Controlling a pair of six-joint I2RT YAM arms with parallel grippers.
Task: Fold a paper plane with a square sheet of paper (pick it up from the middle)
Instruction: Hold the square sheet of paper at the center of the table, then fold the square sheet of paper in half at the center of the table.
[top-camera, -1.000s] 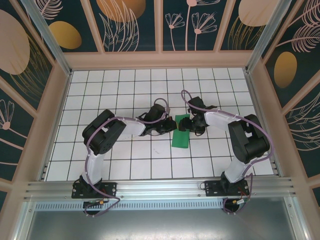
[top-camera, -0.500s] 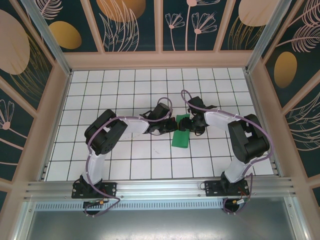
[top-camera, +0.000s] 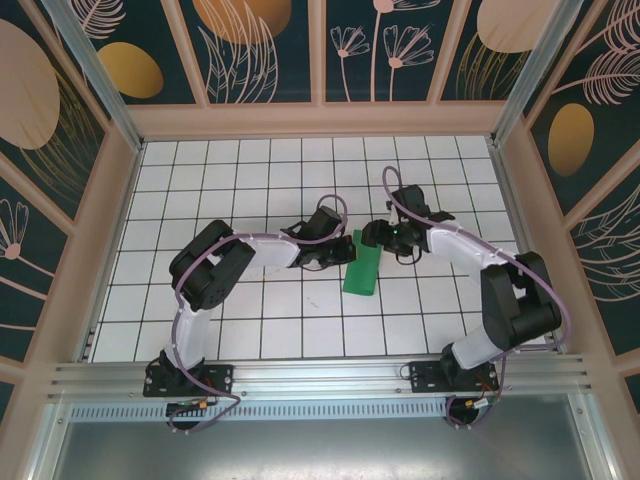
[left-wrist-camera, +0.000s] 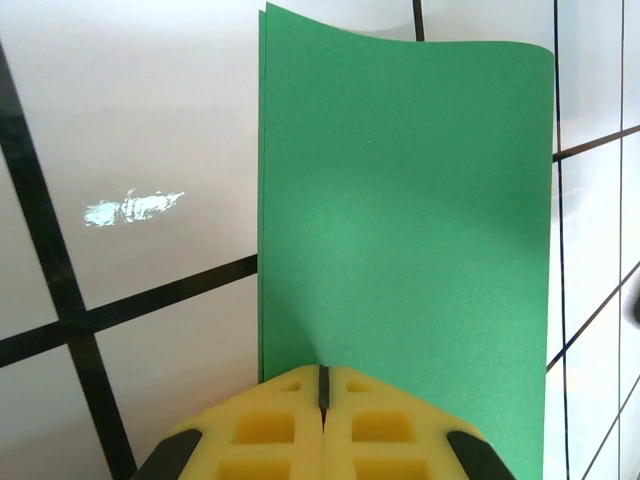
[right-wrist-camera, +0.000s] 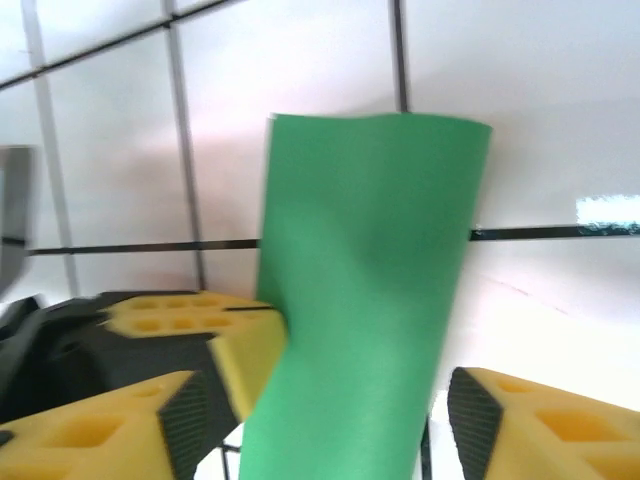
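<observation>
Between the spread jaws of the right gripper (right-wrist-camera: 340, 425) runs the green sheet of paper (right-wrist-camera: 370, 270), folded into a narrow double-layered strip and lying on the white tiled table (top-camera: 250, 180). At its opposite side the left gripper (left-wrist-camera: 323, 400) has its yellow pads (left-wrist-camera: 270, 425) pressed together, tips over the strip's edge.

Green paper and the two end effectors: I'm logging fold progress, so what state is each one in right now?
green paper: folded double into a narrow strip, lying on the table.
left end effector: shut, pads pinching the paper's edge.
right end effector: open, one finger on either side of the paper, not gripping it.
</observation>
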